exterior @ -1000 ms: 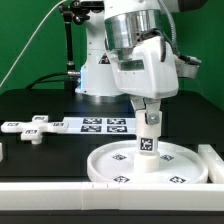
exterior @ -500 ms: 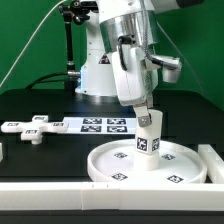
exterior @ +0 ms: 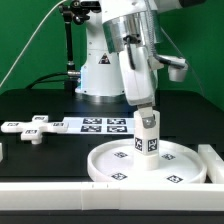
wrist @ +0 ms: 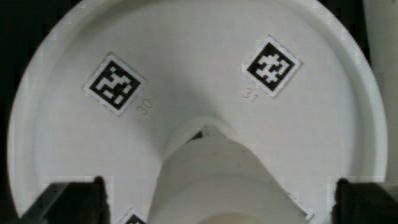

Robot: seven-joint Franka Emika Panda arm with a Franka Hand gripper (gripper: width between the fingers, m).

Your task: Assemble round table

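On the rimmed disc (exterior: 104, 160), upright leg (exterior: 148, 140), pincer (exterior: 146, 115) wide around it

Behind: green wall (exterior: 25, 40). Below: black table (exterior: 45, 155). Light bright, even.

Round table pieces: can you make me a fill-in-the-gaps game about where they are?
The short thick white plastic cylinder leg stands ____ on the large white rimmed round disc.
The white cross-shaped four-arm piece lies on the table, whose top is coloured ____.
The robot's gripper has its jaws ____, one each side of the leg.
Missing words: upright; black; open.
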